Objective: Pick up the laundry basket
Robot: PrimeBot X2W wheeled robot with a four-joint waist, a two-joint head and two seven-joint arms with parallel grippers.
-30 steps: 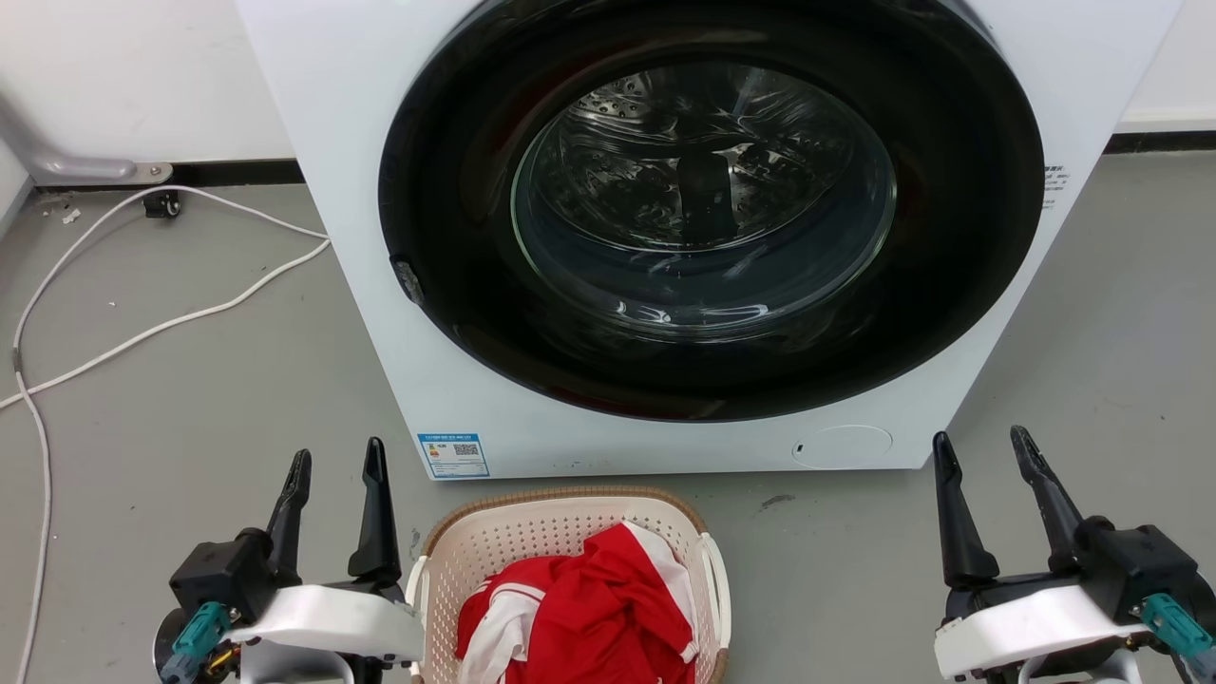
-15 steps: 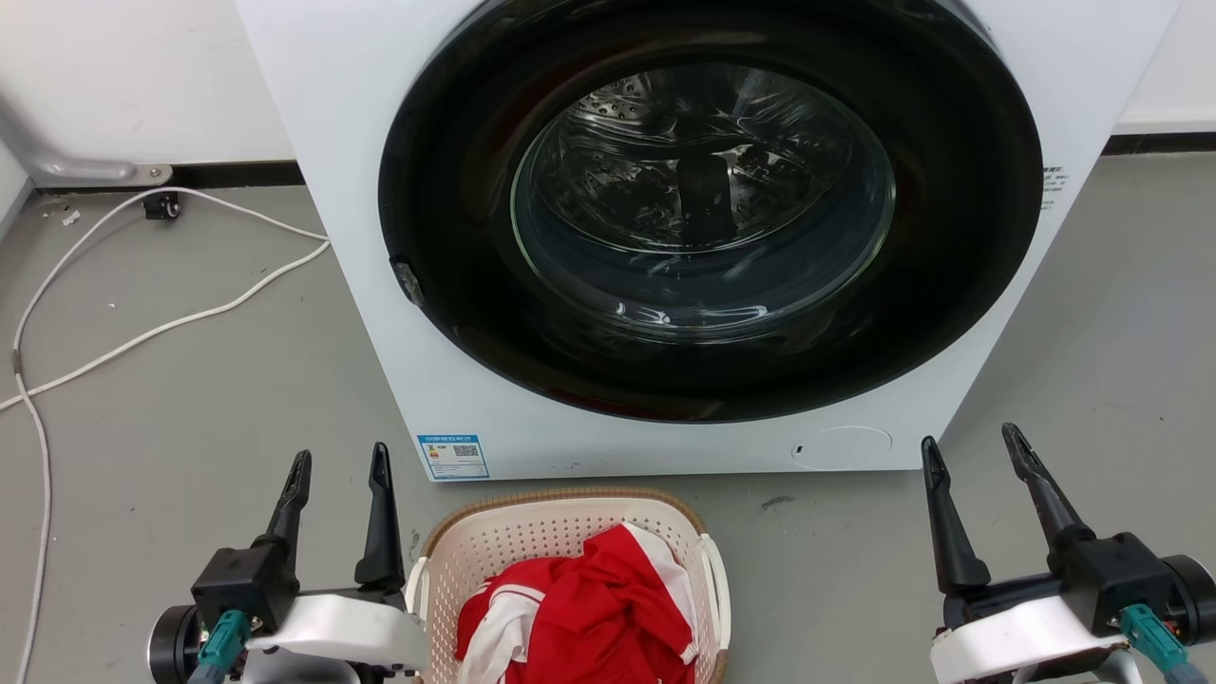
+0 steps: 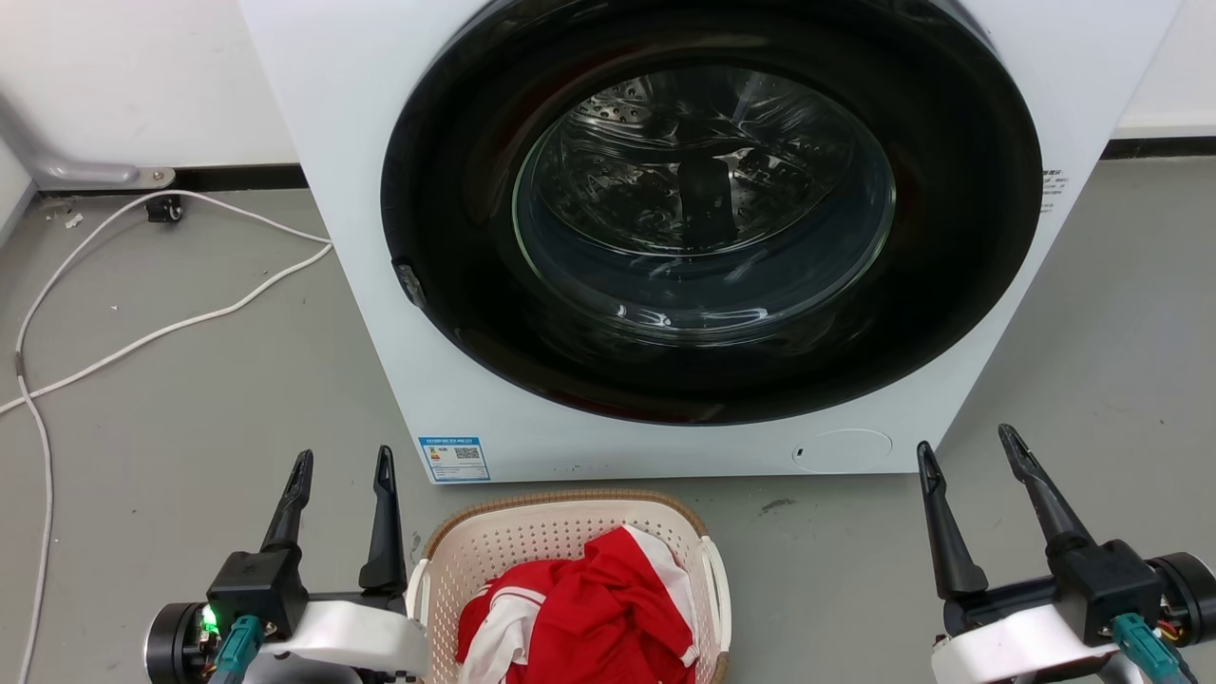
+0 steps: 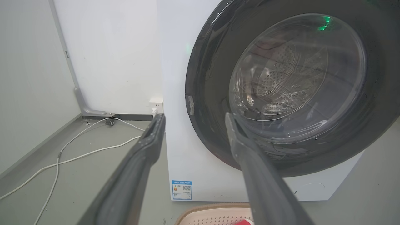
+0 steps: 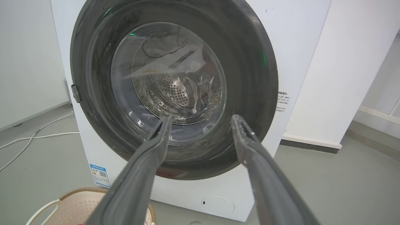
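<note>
Left gripper [image 3: 344, 454] and right gripper [image 3: 965, 438] hung released and empty, flanking the basket [image 3: 570, 495] on the floor [image 3: 190, 399] before the washer [image 3: 361, 237], apparently posed to take its side handles [image 3: 720, 579].

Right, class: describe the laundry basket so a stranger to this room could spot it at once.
Start at the white front-loading washing machine with its round dark door. On the grey floor right in front of it sits the laundry basket. It alone is cream perforated plastic, with a brown woven-look rim and red-and-white clothing inside.
</note>
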